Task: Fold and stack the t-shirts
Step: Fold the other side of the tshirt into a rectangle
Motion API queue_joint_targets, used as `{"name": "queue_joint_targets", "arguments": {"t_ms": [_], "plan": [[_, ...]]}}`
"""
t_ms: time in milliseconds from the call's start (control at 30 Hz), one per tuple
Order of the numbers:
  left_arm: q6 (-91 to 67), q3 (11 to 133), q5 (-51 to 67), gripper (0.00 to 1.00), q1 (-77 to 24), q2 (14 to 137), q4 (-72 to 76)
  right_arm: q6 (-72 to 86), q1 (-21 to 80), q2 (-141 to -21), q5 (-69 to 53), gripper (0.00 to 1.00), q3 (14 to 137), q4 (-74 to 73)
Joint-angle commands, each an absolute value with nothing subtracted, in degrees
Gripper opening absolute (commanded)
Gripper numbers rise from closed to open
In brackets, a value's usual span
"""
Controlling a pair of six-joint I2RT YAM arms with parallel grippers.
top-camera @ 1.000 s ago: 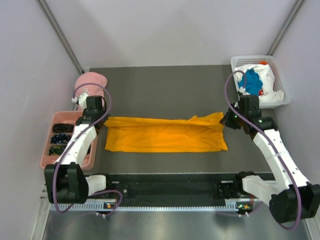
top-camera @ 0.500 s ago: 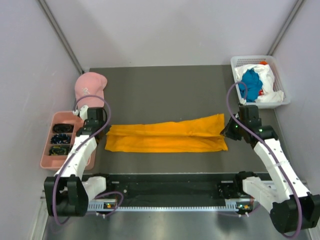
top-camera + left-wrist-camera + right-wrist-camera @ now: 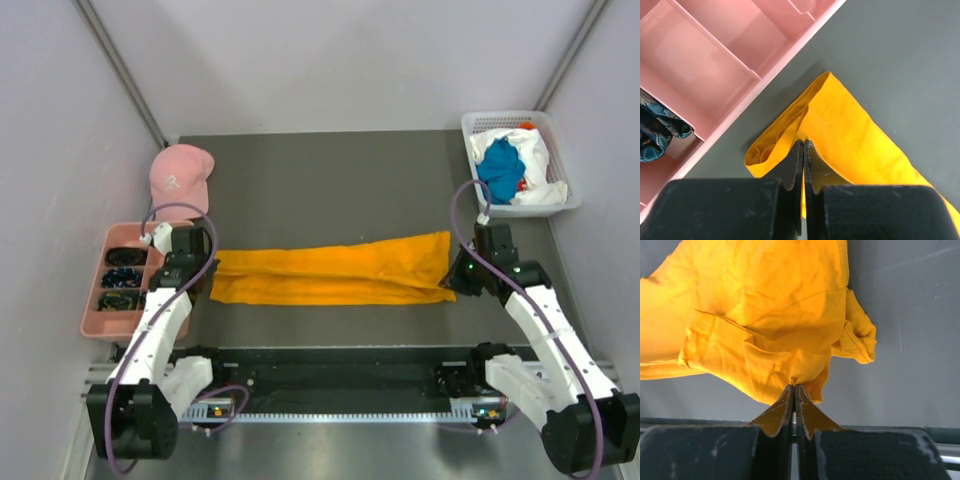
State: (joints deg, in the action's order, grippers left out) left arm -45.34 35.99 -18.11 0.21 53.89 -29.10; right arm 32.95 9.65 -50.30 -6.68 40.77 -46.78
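Both arms are stretched forward from their bases, wrists held low over the tabletop [image 3: 330,180]. The left arm [image 3: 160,322] runs up the left side with its wrist turned in towards the middle. Its end effector [image 3: 803,146] has both fingers pressed flat together, with a sliver of the orange t-shirt [image 3: 850,125] pinched in the seam between them. Over on the right, the right arm [image 3: 548,322] angles inward the same way. Its end effector [image 3: 794,387] is clamped as well, fingertips meeting on a bunched edge of that shirt.
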Motion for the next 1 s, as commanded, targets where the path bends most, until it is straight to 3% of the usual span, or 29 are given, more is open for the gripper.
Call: {"name": "queue_joint_targets", "arguments": {"t_ms": [0, 233, 367, 533, 600, 633, 700, 733, 767, 967], "plan": [[-45.53, 36.56, -19.87, 0.00, 0.18, 53.09, -30.59, 34.01, 10.37, -48.60, -6.15, 0.00, 41.13, -47.11], [-46.14, 36.30, -19.34, 0.02, 0.18, 52.47, -31.99, 34.54, 10.46, -48.08, -6.24, 0.00, 40.78, -47.46], [-47.11, 36.12, -18.99, 0.08, 0.18, 51.07, -33.04, 35.42, 10.46, -47.99, -6.15, 0.00, 40.26, -47.55], [-47.99, 34.02, -17.58, 0.37, 0.18, 47.03, -34.80, 37.09, 10.46, -47.11, -7.12, 0.00, 37.18, -46.94], [-48.42, 33.31, -17.66, 0.55, 0.09, 45.27, -35.59, 37.62, 10.55, -47.11, -7.73, 0.00, 35.43, -46.32], [-48.60, 33.31, -17.84, 0.64, 0.17, 44.83, -36.47, 37.70, 11.07, -47.11, -7.82, 0.25, 35.42, -46.14], [-48.95, 33.48, -18.10, 0.79, 0.18, 43.86, -37.35, 38.67, 11.25, -47.02, -7.30, 0.49, 35.60, -46.32], [-49.04, 33.57, -18.19, 0.81, 0.09, 43.60, -38.05, 38.76, 11.25, -46.67, -7.12, 0.68, 35.68, -46.23], [-49.22, 33.84, -18.45, 0.82, 0.26, 43.33, -38.32, 38.93, 11.25, -46.76, -6.95, 0.76, 36.03, -46.14], [-48.26, 35.16, -19.25, 0.86, 0.18, 41.84, -34.65, 38.32, 11.25, -46.58, -5.63, 0.85, 37.88, -45.97]]}}
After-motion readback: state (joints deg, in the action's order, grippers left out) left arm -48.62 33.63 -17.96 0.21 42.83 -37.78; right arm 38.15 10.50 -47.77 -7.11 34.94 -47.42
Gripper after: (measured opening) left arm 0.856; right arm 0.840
